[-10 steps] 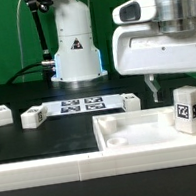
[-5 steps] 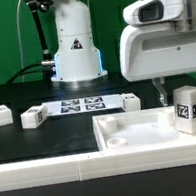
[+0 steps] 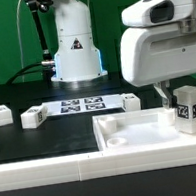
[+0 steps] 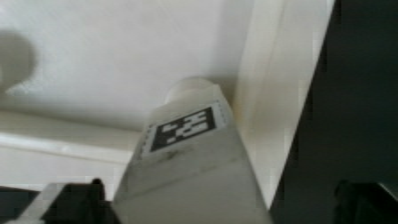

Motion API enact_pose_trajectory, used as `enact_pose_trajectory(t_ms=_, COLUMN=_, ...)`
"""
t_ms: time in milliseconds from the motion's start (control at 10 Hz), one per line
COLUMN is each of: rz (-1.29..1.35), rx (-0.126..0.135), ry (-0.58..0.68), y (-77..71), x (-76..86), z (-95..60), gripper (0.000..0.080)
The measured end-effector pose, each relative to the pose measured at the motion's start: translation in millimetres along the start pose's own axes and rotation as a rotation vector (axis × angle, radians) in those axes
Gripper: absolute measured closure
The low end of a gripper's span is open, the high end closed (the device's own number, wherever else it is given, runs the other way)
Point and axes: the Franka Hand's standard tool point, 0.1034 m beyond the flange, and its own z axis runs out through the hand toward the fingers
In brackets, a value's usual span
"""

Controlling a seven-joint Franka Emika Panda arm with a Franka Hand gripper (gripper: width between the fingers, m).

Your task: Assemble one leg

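Note:
A leg [image 3: 190, 108], a stubby white post with a black-and-white marker, stands upright on the right part of the large white panel [image 3: 131, 132]. My gripper [image 3: 174, 103] has come down over it from above, and one finger shows just beside the leg on the exterior view's left. In the wrist view the leg [image 4: 187, 150] rises between my two dark fingertips [image 4: 71, 205], marker facing the camera. The gripper [image 4: 214, 212] is open and straddles the leg, with the jaws apart on either side.
Four more white pieces lie on the black table: three at the exterior view's left [image 3: 0, 114] [image 3: 32, 117] and one behind the panel [image 3: 133, 102]. The marker board [image 3: 82, 105] lies in front of the robot base [image 3: 73, 44]. The panel has a raised rim.
My gripper has moved toward the exterior view's right. The leg and the other parts have not moved.

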Motion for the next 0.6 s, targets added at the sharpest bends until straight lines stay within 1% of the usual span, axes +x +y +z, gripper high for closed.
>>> enact_pose_trajectory(t_ms=100, rz=-0.015, rx=0.0, ry=0.0, y=0.3, x=0.0, z=0.0, gripper=0.0269)
enact_pose_trajectory(t_ms=200, rz=-0.014, rx=0.0, ry=0.0, y=0.4, x=0.0, z=0.0, gripper=0.0406)
enact_pose_trajectory(t_ms=300, rz=-0.011, rx=-0.003, ry=0.0, y=3.7, x=-0.3, z=0.0, gripper=0.0506)
enact_pose_trajectory(t_ms=600, rz=0.02, rx=-0.003, ry=0.0, y=4.5, x=-0.4, z=-0.1, gripper=0.0506)
